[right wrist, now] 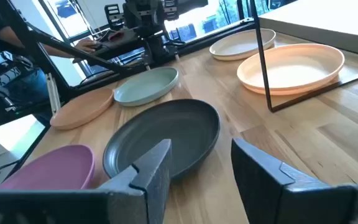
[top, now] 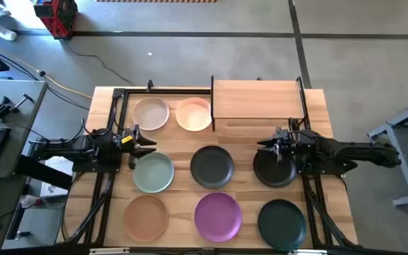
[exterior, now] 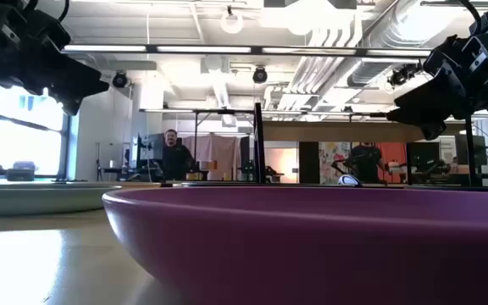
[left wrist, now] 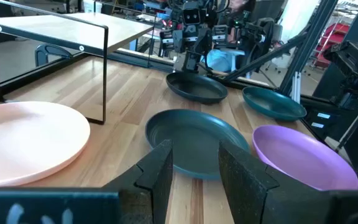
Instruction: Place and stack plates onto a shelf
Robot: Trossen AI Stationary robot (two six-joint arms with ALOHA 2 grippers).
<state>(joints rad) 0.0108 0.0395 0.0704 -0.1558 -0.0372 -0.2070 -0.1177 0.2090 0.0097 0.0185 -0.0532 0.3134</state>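
1. Grippers both partly open, nothing held: left gripper (top: 134, 139) hangs over the table's left side, just above the sage plate (top: 152, 172); right gripper (top: 273, 142) hangs over one black plate (top: 275, 170).
2. Second black plate (top: 212, 166) lies mid-table, between sage and the first black.
3. Front row: terracotta plate (top: 146, 216), purple plate (top: 217, 216), dark green plate (top: 282, 222).
4. Beige plate (top: 151, 114) and peach plate (top: 194, 114) sit at the back left.
5. Shelf (top: 258, 99) stands back right, just beside peach, with no plate on top.
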